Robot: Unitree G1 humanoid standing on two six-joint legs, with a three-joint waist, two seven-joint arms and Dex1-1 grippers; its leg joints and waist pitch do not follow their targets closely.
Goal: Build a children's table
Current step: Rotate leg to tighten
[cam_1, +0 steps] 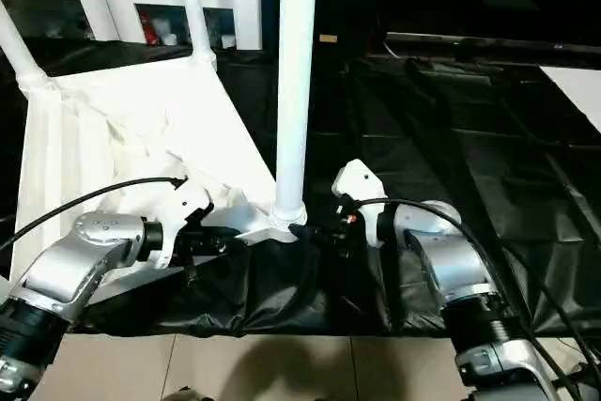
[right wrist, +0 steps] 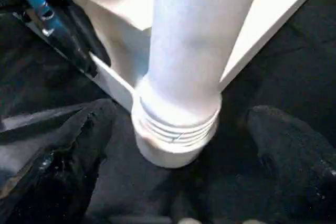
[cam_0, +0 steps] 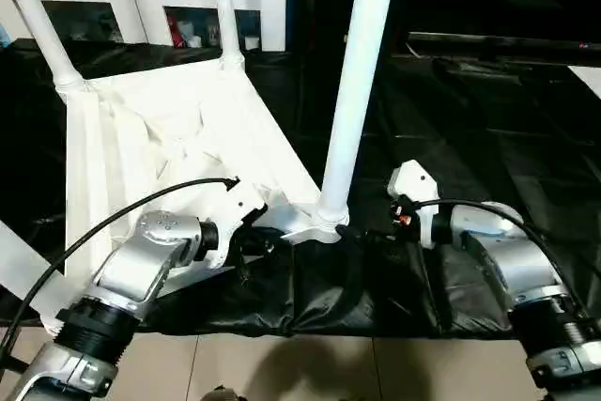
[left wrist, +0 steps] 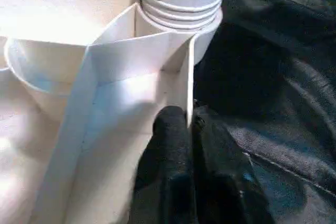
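I have the white plastic rectangular tabletop (cam_0: 178,129) lying upside down on the black sheeting (cam_0: 488,138), ribbed underside up, with a white cabinet with glass doors (cam_0: 141,2) behind it. From these views I judge it a light, hollow moulding: stiff along its ribs and rim, smooth enough to slide on the sheet, and likely to twist if I lever on one corner only.

Four long white tapered tube legs stand in its corner sockets: two at the far side (cam_0: 223,7), one at the near left corner and the near one (cam_0: 352,91) right in front of me. That near leg is tall and glossy, so I expect it to slip in a loose pinch and to tip the light top if I push it high up. The place to take hold is low, at the ribbed collar (right wrist: 176,124) just above the socket.

My left gripper (left wrist: 191,135) is clamped on the thin upright rim wall of the tabletop beside that socket, one finger on each face, which steadies the corner. My right gripper (right wrist: 178,182) is released, its fingers (right wrist: 79,150) spread wide to either side of the collar and not touching it.
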